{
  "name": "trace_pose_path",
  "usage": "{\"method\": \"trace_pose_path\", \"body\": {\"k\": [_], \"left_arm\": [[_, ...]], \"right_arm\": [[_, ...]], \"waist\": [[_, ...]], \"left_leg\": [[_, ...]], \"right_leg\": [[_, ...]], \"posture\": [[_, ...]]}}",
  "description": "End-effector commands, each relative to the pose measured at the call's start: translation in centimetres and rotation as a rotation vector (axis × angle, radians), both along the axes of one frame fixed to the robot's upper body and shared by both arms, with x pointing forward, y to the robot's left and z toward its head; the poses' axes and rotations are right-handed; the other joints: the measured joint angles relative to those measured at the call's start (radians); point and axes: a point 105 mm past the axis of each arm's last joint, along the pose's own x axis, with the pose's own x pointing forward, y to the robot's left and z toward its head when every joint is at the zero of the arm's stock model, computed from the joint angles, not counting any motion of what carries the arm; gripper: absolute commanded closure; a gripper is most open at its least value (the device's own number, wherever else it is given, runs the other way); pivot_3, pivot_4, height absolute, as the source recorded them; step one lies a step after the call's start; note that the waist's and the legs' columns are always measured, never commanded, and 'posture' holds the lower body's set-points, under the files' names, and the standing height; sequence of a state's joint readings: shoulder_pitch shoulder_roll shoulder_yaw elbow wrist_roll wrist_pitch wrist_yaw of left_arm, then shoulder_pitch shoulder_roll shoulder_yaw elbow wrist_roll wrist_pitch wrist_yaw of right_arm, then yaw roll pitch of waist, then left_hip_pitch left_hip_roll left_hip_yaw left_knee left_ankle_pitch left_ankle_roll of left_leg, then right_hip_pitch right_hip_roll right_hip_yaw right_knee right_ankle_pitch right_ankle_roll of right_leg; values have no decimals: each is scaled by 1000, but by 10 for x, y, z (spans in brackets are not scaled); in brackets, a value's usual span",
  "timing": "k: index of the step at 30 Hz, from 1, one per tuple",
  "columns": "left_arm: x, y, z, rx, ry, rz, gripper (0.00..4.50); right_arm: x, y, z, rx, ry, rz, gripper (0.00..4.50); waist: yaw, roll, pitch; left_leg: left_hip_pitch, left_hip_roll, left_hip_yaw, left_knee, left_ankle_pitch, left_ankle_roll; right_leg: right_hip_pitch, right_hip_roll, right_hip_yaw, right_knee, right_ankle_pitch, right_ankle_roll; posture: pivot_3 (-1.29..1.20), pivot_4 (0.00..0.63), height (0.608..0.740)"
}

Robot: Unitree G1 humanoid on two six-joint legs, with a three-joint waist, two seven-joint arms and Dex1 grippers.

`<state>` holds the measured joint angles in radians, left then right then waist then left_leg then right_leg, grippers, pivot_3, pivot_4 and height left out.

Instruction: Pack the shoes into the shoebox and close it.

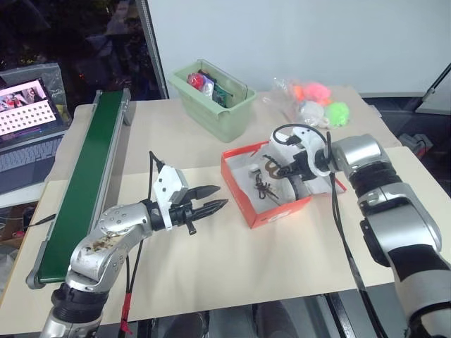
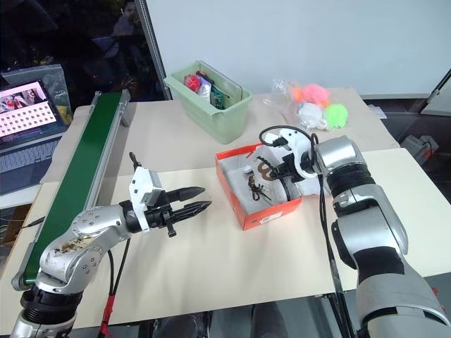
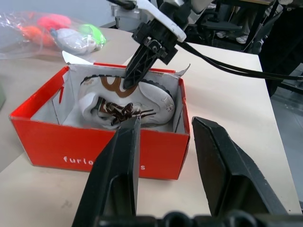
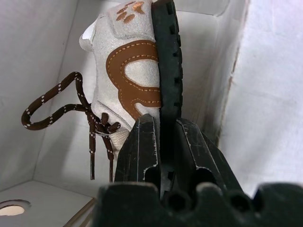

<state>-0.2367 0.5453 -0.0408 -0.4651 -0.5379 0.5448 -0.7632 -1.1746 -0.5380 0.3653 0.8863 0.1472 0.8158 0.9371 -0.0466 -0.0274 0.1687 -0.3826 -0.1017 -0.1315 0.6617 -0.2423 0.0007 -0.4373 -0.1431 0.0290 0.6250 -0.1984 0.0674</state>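
Gripping the cream sneaker [image 4: 124,71] by its dark sole inside the red-orange shoebox [image 1: 243,199], right end effector [image 3: 131,75] clamped, wrist view revealing brown patch and laces, left end effector [image 1: 211,199] part-open, empty above worktop [image 1: 268,260].

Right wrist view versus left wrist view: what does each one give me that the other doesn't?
Right wrist view alone: the close grip, with the right gripper shut on the black sole edge of the sneaker, and the paw print on its heel.

Left wrist view alone: the shoebox's red outer wall with white lettering, the open left gripper hovering short of it, the bag of bright fluffy balls behind, and the beige table.

Both: the sneaker inside the box, its brown patch, dark laces and the white box interior.
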Motion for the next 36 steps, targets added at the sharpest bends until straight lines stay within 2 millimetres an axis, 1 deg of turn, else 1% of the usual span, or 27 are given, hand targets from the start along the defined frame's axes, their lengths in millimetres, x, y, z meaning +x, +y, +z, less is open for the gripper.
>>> {"method": "trace_pose_path", "body": {"k": [1, 3, 6, 7, 14, 16, 18, 20, 22, 23, 24, 25, 26, 28, 29, 30, 32, 33, 34, 35, 36], "left_arm": [[-4, -3, 12, -13, -46, -10, 2559], [-4, -4, 13, -17, -48, -11, 2559], [-3, -4, 13, -20, -50, -12, 2559], [-3, -4, 13, -20, -52, -8, 2559], [7, 1, 16, -29, -75, 36, 2559], [13, 5, 17, -32, -85, 73, 2559], [21, 11, 18, -43, -98, 140, 2559], [33, 22, 22, -60, -124, 244, 2559], [51, 42, 27, -73, -161, 408, 2559], [63, 59, 30, -81, -185, 542, 2559], [69, 71, 31, -86, -200, 631, 2559], [75, 93, 29, -90, -195, 769, 2559], [78, 107, 27, -91, -190, 859, 2559], [77, 128, 21, -91, -178, 985, 2559], [75, 139, 18, -89, -175, 1041, 2559], [72, 147, 16, -88, -172, 1080, 2559], [67, 162, 13, -85, -173, 1159, 2022], [64, 170, 10, -75, -168, 1193, 1857], [61, 175, 7, -68, -165, 1215, 1470], [60, 180, 5, -40, -169, 1240, 979], [59, 187, 0, -18, -151, 1262, 661]], "right_arm": [[2, 7, 3, 11, -31, 37, 3409], [5, 15, 11, 37, -53, 45, 2831], [9, 21, 23, 36, -96, 47, 1771], [10, 23, 31, 41, -121, 47, 1540], [10, 39, 82, 99, -257, 51, 1540], [9, 41, 100, 124, -321, 36, 1540], [9, 40, 113, 132, -398, 14, 1540], [2, 45, 122, 177, -442, 15, 1540], [-9, 55, 132, 217, -532, 64, 1540], [-23, 66, 137, 250, -608, 138, 1540], [-34, 74, 140, 273, -660, 189, 1540], [-51, 82, 140, 321, -734, 249, 1540], [-64, 87, 139, 355, -783, 279, 1540], [-77, 86, 125, 334, -842, 284, 1540], [-78, 84, 111, 291, -847, 271, 1540], [-80, 83, 101, 263, -851, 264, 1540], [-86, 84, 82, 246, -841, 273, 1016], [-91, 85, 71, 253, -828, 283, 830], [-94, 86, 64, 258, -821, 290, 495], [-97, 87, 59, 262, -822, 300, 11], [-104, 93, 55, 286, -819, 338, 0]], "waist": [[0, 0, 0], [0, 0, 0], [1, 0, 0], [2, 0, 0], [2, 0, 0], [2, 0, 0], [3, 0, 0], [5, 0, 0], [7, 0, 0], [8, 0, 0], [10, 0, 0], [7, 0, 0], [7, 0, 0], [5, 0, 0], [5, 0, 0], [6, 0, 0], [9, 0, 0], [10, 0, 0], [13, 0, 0], [13, 0, 0], [12, 0, 0]], "left_leg": [[0, 0, 0, 0, 0, 0], [1, 0, 0, 0, 0, 0], [-1, 0, 0, 0, 0, 0], [-1, 0, 0, 0, 0, 0], [-3, 0, -1, 0, 0, 0], [-3, 0, -1, 0, 0, 0], [-3, 0, -1, 0, 0, 0], [-3, 0, -2, 0, 0, 0], [-3, 0, -2, 0, 0, 0], [-3, 0, -2, 0, 0, 0], [-3, 0, -2, 0, 0, 0], [-3, 1, -2, 0, 0, 0], [-3, 3, -2, 0, 0, 0], [-3, 6, -2, 0, 0, 0], [-3, 6, -2, 0, 0, 0], [-4, 6, -2, 1, 0, 0], [-3, 5, -1, 2, 0, 0], [-3, 5, -1, 2, 0, 0], [-2, 6, -1, 2, 0, 0], [0, 6, 0, 2, 0, 0], [0, 7, 0, 2, 0, 0]], "right_leg": [[0, 0, 0, 0, 0, 0], [0, 0, 1, 1, 0, 0], [-2, 0, 2, 1, 0, 0], [-2, 0, 2, 1, 0, 0], [-4, 0, 2, 1, 0, 0], [-4, 1, 2, 1, 0, 0], [-4, 1, 2, 1, 0, 0], [-4, 0, 2, 1, 0, 0], [-4, 0, 2, 1, 0, 0], [-4, 0, 2, 1, 0, 0], [-4, 0, 2, 1, 0, 0], [-4, 1, 2, 1, 0, 0], [-4, 1, 3, 1, 0, 0], [-4, 3, 4, 2, 0, 0], [-5, 3, 5, 4, 0, 1], [-5, 3, 5, 4, 1, 1], [-5, 3, 6, 3, 2, 2], [-4, 3, 6, 1, 3, 1], [-4, 4, 6, 0, 3, 1], [-3, 5, 6, 0, 3, 1], [-2, 5, 7, 0, 3, 1]], "posture": [[0, 150, 740], [0, 150, 740], [0, 150, 740], [0, 150, 740], [0, 150, 740], [0, 150, 740], [0, 150, 740], [0, 150, 740], [0, 150, 740], [0, 150, 740], [0, 150, 740], [0, 150, 740], [0, 150, 740], [0, 150, 740], [0, 150, 740], [0, 150, 740], [0, 150, 740], [0, 150, 740], [0, 150, 740], [0, 150, 740], [0, 150, 740]]}}
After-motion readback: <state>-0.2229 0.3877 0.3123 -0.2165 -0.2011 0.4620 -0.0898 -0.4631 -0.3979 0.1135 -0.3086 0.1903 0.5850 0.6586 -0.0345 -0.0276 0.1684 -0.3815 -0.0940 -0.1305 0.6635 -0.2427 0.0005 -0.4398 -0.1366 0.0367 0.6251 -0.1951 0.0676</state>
